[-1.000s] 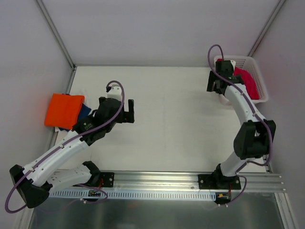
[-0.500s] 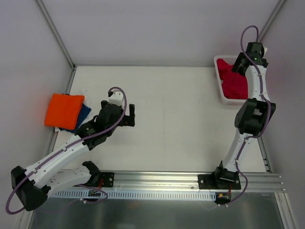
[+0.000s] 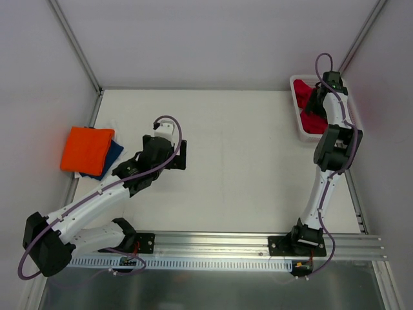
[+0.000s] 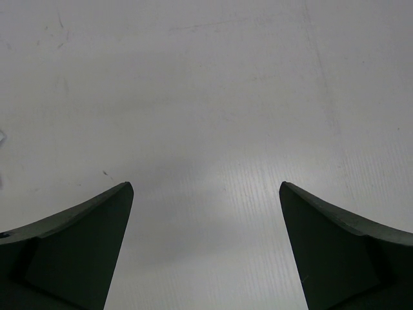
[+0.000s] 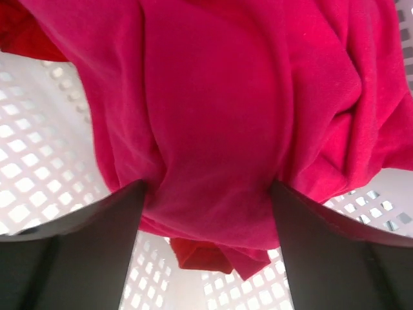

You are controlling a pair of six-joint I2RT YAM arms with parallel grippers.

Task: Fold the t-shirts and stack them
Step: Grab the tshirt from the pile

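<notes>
Your right pincer (image 5: 206, 185) stood with its fingers spread inside the white basket (image 5: 29, 161), the crimson-pink t-shirt (image 5: 213, 97) bunched between and ahead of them. Your left pincer (image 4: 206, 187) hung spread wide over the table (image 4: 206, 77). The folded orange t-shirt (image 3: 87, 148) lay well to the left of it.

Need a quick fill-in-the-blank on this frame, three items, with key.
1. The lower t-shirt, under the folded orange t-shirt, is dark ____.
2. The right gripper has its fingers either side of a pink t-shirt inside the white ____.
3. Between the open fingers of the left gripper there is only bare ____.
Missing words: blue; basket; table.
</notes>
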